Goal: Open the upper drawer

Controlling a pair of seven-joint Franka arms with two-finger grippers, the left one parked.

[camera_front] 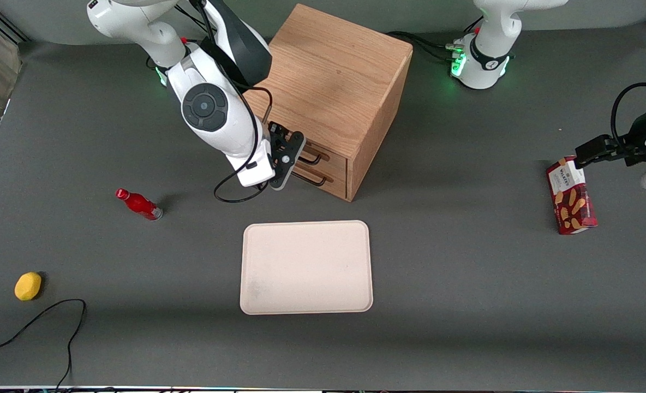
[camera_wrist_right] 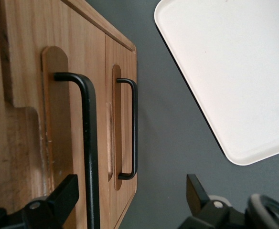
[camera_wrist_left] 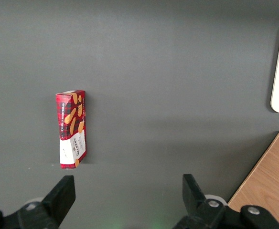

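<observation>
The upper drawer [camera_front: 323,156] of the oak cabinet [camera_front: 334,82] looks closed; the gripper [camera_front: 287,159] sits at its black handle [camera_wrist_right: 84,143], fingers apart, nothing clamped. Grasping and pulling remain, I'd say.

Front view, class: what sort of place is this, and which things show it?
Probably a robot lab tabletop: the working arm's open gripper at a wooden cabinet with the upper drawer, plus staged props, a tray and biscuit box.
</observation>
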